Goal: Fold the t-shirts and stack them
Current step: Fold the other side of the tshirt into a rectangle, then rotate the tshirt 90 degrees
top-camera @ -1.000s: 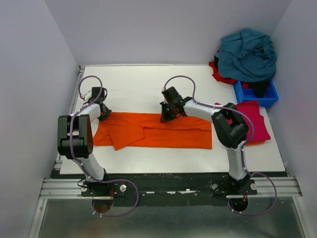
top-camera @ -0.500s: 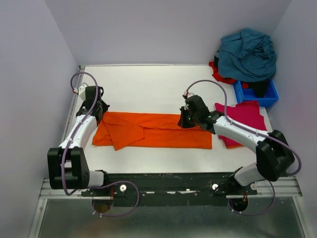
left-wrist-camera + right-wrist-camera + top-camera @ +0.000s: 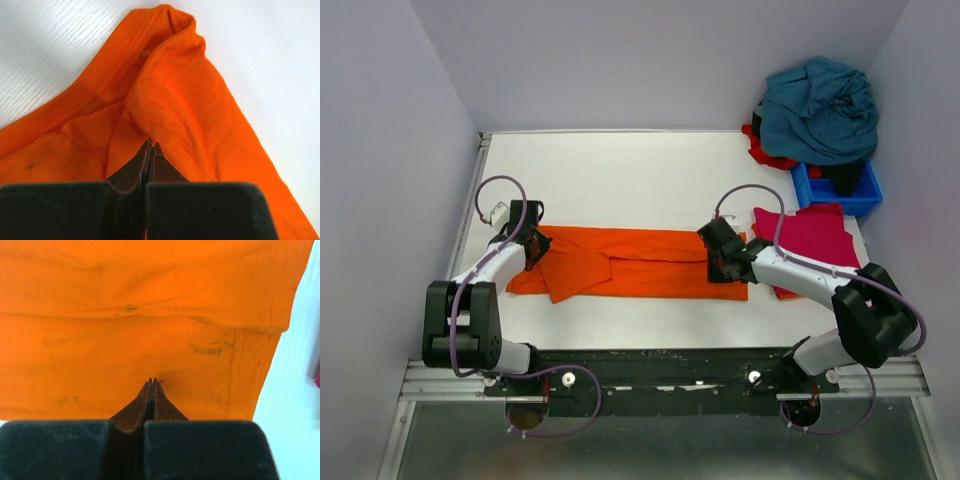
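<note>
A bright orange t-shirt lies folded into a long strip across the table's middle. My left gripper is shut, its tips resting on the bunched left end of the orange cloth with nothing between them. At the strip's right end, near the hem, my right gripper is also shut, its tips pressed on the flat orange cloth. A magenta-red t-shirt lies flat to the right. A teal-blue t-shirt is heaped at the back right over a red one.
A small blue plastic bin stands at the right edge under the teal heap. White table shows behind the orange strip. Walls close in on the left, back and right.
My right gripper slid right along the orange strip from its middle to its right end. My left gripper moved a little nearer along the left end. Both stayed shut.
</note>
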